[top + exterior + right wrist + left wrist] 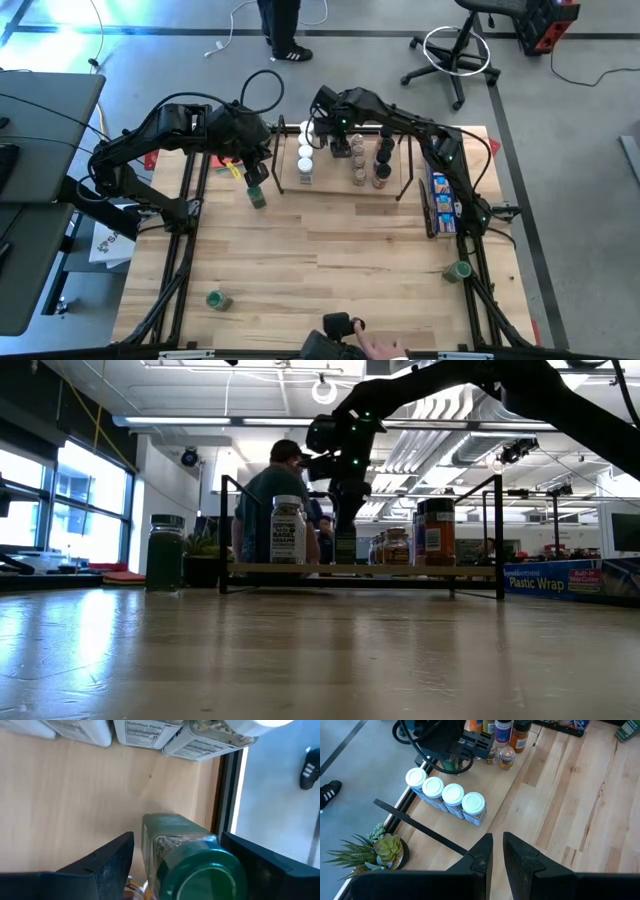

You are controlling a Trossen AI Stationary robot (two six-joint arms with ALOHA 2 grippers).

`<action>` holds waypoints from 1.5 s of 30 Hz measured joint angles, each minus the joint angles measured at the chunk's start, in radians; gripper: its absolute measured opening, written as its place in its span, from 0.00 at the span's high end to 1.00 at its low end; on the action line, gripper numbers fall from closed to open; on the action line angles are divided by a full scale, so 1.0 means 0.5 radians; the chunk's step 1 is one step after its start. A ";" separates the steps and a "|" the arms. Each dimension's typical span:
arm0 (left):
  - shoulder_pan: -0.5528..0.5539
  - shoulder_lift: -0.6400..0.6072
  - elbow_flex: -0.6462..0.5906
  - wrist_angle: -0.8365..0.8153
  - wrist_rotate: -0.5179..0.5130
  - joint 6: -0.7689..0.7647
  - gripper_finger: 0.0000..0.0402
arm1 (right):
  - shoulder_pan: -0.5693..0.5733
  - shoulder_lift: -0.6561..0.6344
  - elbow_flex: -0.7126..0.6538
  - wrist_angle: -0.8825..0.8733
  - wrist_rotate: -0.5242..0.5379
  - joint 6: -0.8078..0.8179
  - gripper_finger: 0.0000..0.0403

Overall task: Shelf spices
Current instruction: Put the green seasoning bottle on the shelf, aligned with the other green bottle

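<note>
The right hand (177, 855) hangs over the back of the shelf (335, 185), its two fingers spread wide with a green-capped spice jar (192, 862) standing between them — the fingers show a gap on only one side of the jar. Just beside it on the shelf is a row of four white-capped jars (445, 795), and further along a cluster of brown-filled jars (370, 160).

The left hand (497, 851) hovers above the tabletop (330, 260) beside the shelf's left end, its fingers drawn nearly together with nothing between them. Below it in the high view a green-capped jar (256, 192) stands on the tabletop. Two more green-capped jars lie well apart — one (218, 299) near the front left, one (458, 270) at the right edge by a long blue box (441, 200).
</note>
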 joint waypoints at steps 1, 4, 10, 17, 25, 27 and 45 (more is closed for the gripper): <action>0.000 0.000 0.000 0.000 0.000 0.000 0.90 | -0.002 -0.003 0.000 -0.003 -0.006 0.026 0.27; 0.000 0.000 0.000 -0.001 0.000 0.000 0.90 | -0.002 -0.032 0.000 0.002 -0.018 0.071 0.27; 0.000 0.000 -0.001 -0.031 0.000 -0.036 0.90 | -0.009 -0.120 0.001 0.130 -0.109 0.212 0.27; 0.000 -0.018 -0.027 -0.276 0.142 -0.203 0.90 | -0.009 -0.319 0.001 0.241 -0.044 0.622 0.27; 0.107 -0.484 -0.820 -0.062 0.220 -0.669 0.79 | 0.000 -0.661 0.001 0.252 -0.016 0.962 0.27; 0.155 -0.615 -1.057 0.077 0.265 -0.774 0.74 | 0.009 -0.741 0.001 0.283 -0.016 0.998 0.27; 0.652 -0.379 -2.022 0.983 0.351 -0.639 0.82 | 0.039 -0.903 0.002 0.360 -0.004 1.219 0.27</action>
